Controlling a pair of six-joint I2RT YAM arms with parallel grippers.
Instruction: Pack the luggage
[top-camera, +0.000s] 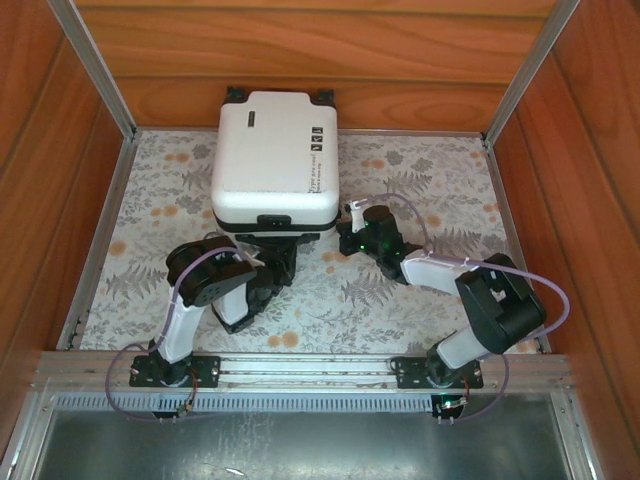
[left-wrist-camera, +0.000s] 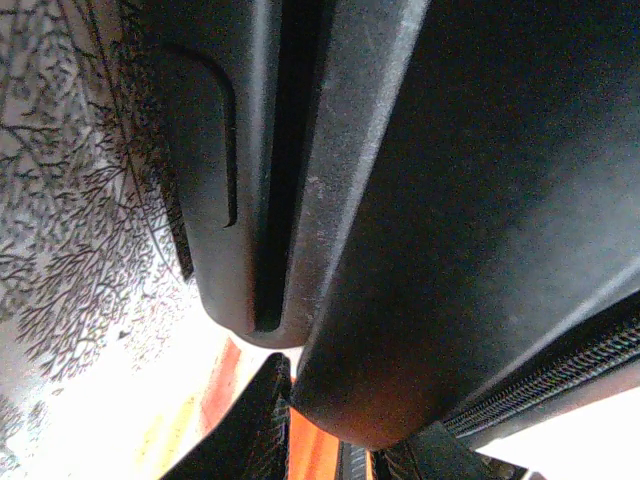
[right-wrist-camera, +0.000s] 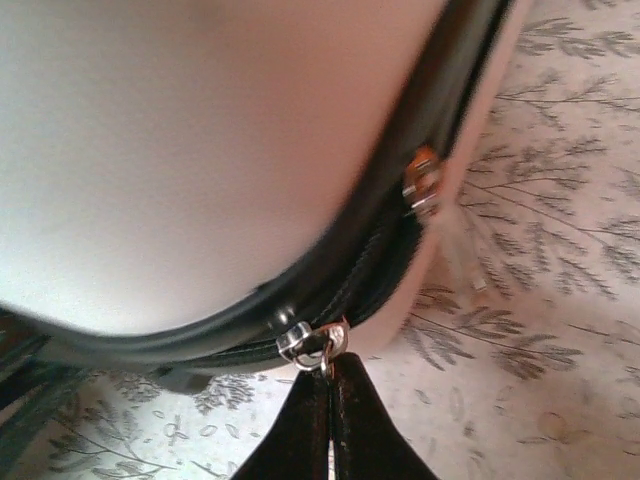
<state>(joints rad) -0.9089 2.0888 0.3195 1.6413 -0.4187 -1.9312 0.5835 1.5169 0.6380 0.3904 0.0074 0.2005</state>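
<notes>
The luggage (top-camera: 275, 160), a small white hard-shell suitcase, lies flat with its lid down at the back of the table, wheels towards the wall. My right gripper (top-camera: 347, 215) is at its front right corner. There its fingers (right-wrist-camera: 330, 365) are shut on the silver zipper pull (right-wrist-camera: 312, 342) of the black zipper seam. A second silver slider (right-wrist-camera: 422, 190) sits further along the seam. My left gripper (top-camera: 275, 262) is at the case's front edge, and its fingertips (left-wrist-camera: 255, 420) are closed against the black handle (left-wrist-camera: 400, 250).
A floral cloth (top-camera: 400, 290) covers the table. Wooden walls (top-camera: 40, 200) close in the left, right and back sides. A metal rail (top-camera: 300, 368) with both arm bases runs along the near edge.
</notes>
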